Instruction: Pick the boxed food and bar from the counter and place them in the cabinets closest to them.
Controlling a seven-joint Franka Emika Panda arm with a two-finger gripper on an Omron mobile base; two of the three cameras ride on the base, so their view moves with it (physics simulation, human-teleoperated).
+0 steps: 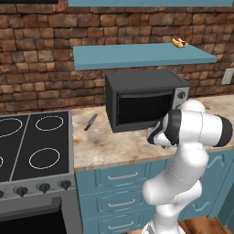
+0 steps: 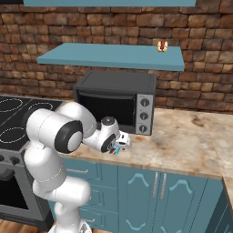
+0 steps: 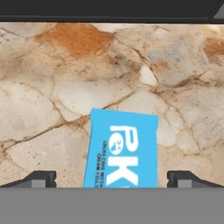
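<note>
The gripper (image 3: 112,179) hangs wide open and empty, fingers (image 3: 37,178) straddling the bar (image 3: 121,148), which lies flat on the worktop (image 3: 65,87) in front of the oven (image 2: 116,100); best to drop straight down, centre, then close; the shelf (image 2: 113,57) waits above.

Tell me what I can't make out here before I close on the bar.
- bar: hand view, near end hidden by the gripper's body.
- gripper: right base view, fingertips too small; left base view, the arm hides it.
</note>
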